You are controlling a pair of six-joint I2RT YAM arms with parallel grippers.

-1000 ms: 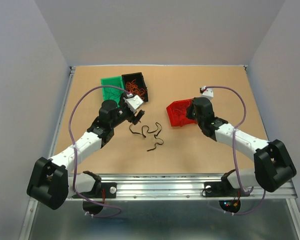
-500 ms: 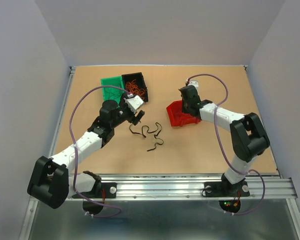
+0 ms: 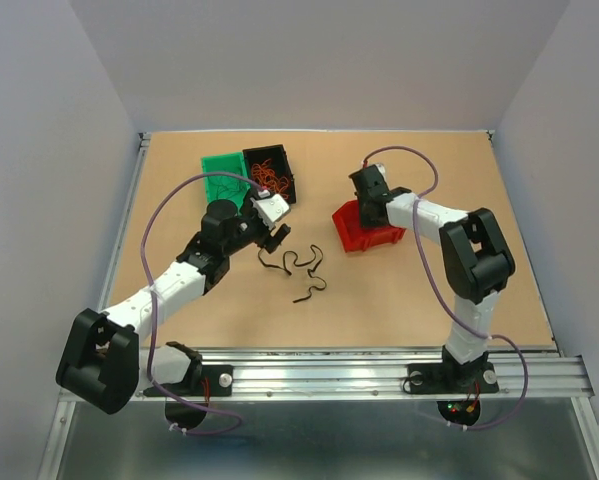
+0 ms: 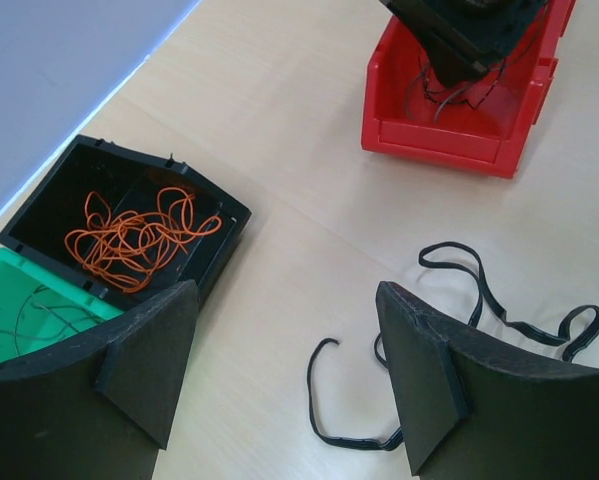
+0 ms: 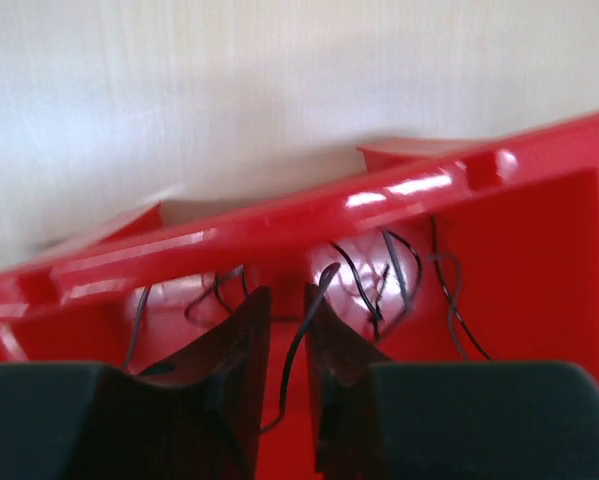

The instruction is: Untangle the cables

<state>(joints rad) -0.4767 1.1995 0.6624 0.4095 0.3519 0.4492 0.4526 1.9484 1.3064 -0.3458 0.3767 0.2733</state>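
Seen from above, a tan wooden tabletop [image 3: 379, 300] sits between plain grey walls [image 3: 309, 60], with a metal rail [image 3: 329, 362] at its near edge. Loose wavy black cables [image 3: 299, 265] lie mid-table just beside the left gripper [image 3: 272, 237]. The right gripper [image 3: 367, 208] dips into a red plastic bin [image 3: 354, 238].

The left wrist view shows the left gripper [image 4: 287, 300] spread wide and empty above the pale tabletop [image 4: 279, 100]. Tangled thin orange wires [image 4: 134, 235] fill a black plastic bin [image 4: 224, 205], which sits beside a green plastic bin [image 4: 19, 300].

The right wrist view shows the right gripper [image 5: 287, 300] parted by a narrow slit, wider than the thin black wire [image 5: 314, 310] that rises through it inside the red plastic bin [image 5: 279, 235].
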